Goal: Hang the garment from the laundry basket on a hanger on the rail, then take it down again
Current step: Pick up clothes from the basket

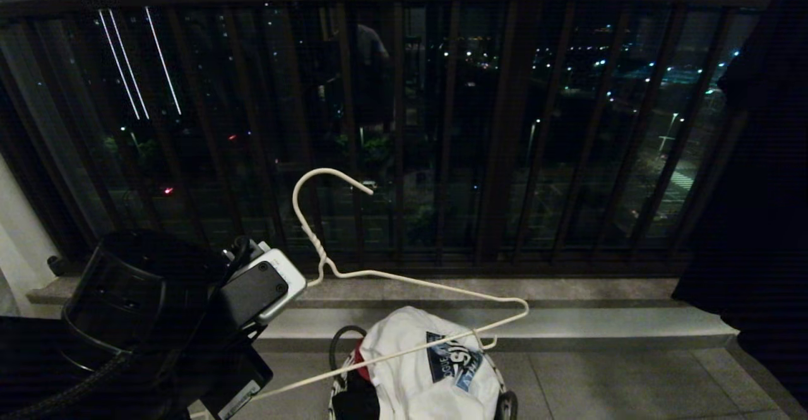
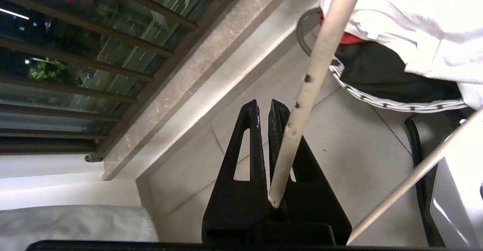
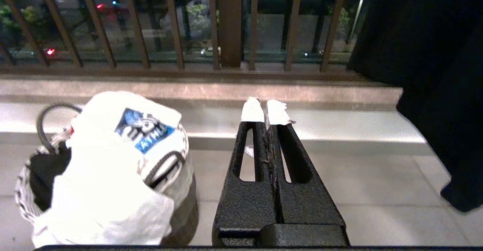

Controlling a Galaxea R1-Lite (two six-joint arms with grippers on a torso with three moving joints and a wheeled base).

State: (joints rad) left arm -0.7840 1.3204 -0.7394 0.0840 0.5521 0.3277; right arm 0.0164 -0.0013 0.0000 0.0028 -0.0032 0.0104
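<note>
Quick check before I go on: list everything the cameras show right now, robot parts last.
hanger: one, white wire, held above the basket.
T-shirt: one, white with blue print, heaped on the basket.
laundry basket: one, white woven with black handles, on the floor tiles.
red cloth: one, under the T-shirt.
black garment: one, inside the basket.
railing: one, dark brown, behind the ledge.
left gripper: fingers shut on the hanger.
right gripper: shut, empty, beside the basket.

The hanger (image 1: pixel 410 278) is thin white-coated wire, chipped in dark specks. The garment (image 3: pixel 113 175) is soft matt white cloth. The laundry basket (image 2: pixel 392 103) is woven cord. Both grippers' fingers (image 3: pixel 279 175) are rough, grainy black plastic. The floor (image 1: pixel 631 382) is smooth pale tile.
</note>
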